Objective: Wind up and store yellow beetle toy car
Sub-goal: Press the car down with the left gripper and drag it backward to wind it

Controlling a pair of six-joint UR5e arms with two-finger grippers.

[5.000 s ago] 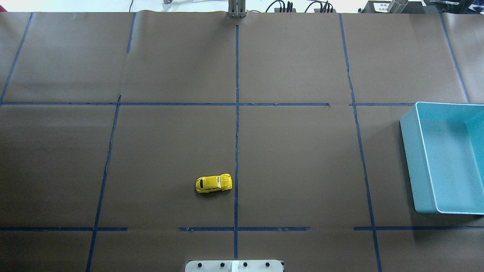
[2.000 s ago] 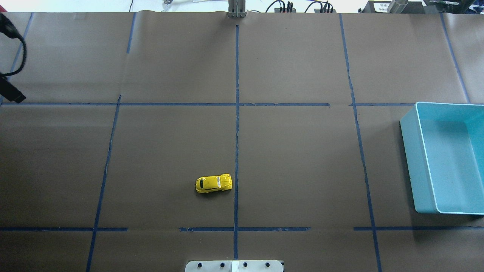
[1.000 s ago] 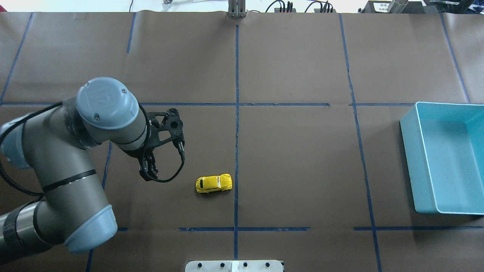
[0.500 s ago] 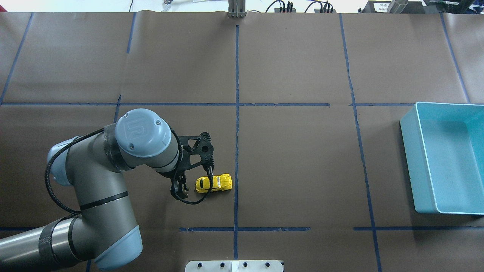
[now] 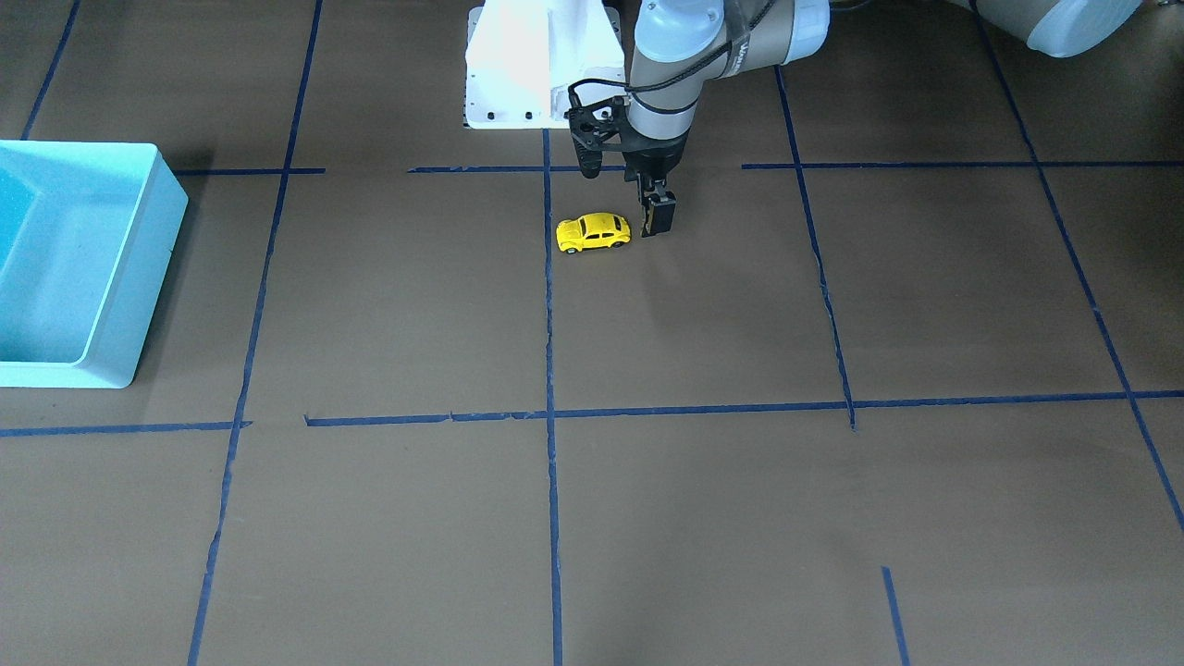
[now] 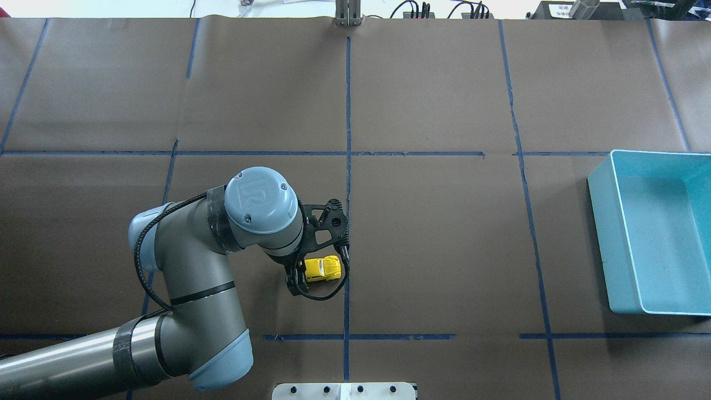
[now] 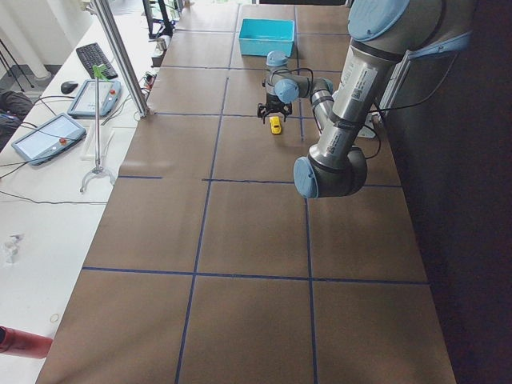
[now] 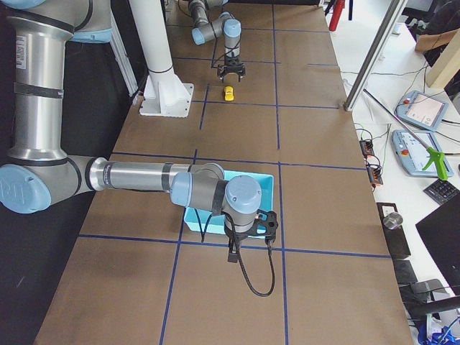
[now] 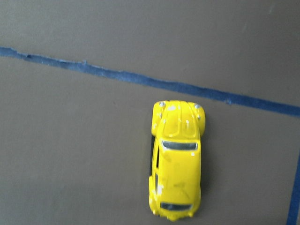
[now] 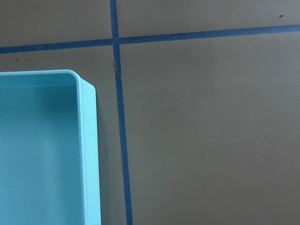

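The yellow beetle toy car (image 6: 325, 268) stands on its wheels on the brown table, just left of the centre tape line. It also shows in the front view (image 5: 593, 232) and fills the left wrist view (image 9: 177, 164). My left gripper (image 5: 659, 220) hangs low at the car's rear end, right beside it, and is open and empty. In the overhead view the left gripper (image 6: 296, 282) hides the car's rear. My right gripper (image 8: 231, 253) hovers by the turquoise bin (image 8: 266, 183). I cannot tell whether it is open or shut.
The turquoise bin (image 6: 605, 233) sits at the table's right edge and looks empty; its rim shows in the right wrist view (image 10: 89, 154). Blue tape lines cross the brown paper. The white robot base plate (image 5: 518, 65) stands near the car.
The left arm came in from the left and swept right and down to the car's rear end. The car and the bin have not moved.
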